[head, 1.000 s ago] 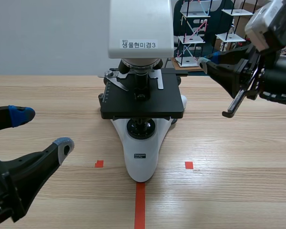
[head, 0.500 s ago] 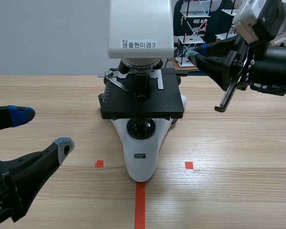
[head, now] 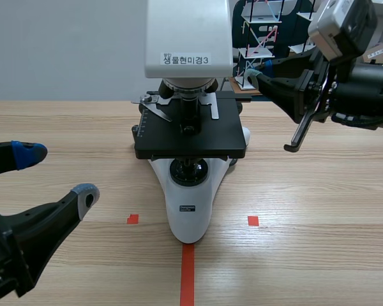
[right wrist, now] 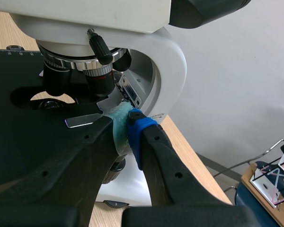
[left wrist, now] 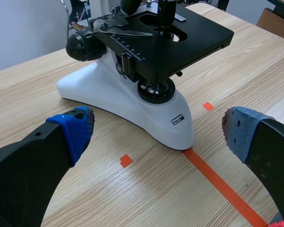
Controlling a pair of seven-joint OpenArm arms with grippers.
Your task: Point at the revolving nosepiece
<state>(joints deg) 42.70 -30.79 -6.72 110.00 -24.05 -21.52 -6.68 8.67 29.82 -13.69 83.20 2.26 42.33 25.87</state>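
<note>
Under the cut-off microscope head (head: 188, 32), the revolving nosepiece (head: 188, 85) half shows.

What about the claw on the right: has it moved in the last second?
Yes. The right gripper has slid sideways toward the microscope and slightly higher, so its shut tip is now nearer the white upper part.

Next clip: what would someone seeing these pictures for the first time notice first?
The white microscope with its black stage stands mid-table, filling the centre of the scene view. The right gripper, shut, is raised beside it, its tips close to the revolving nosepiece. The left gripper sits open and low at the near left.
</note>
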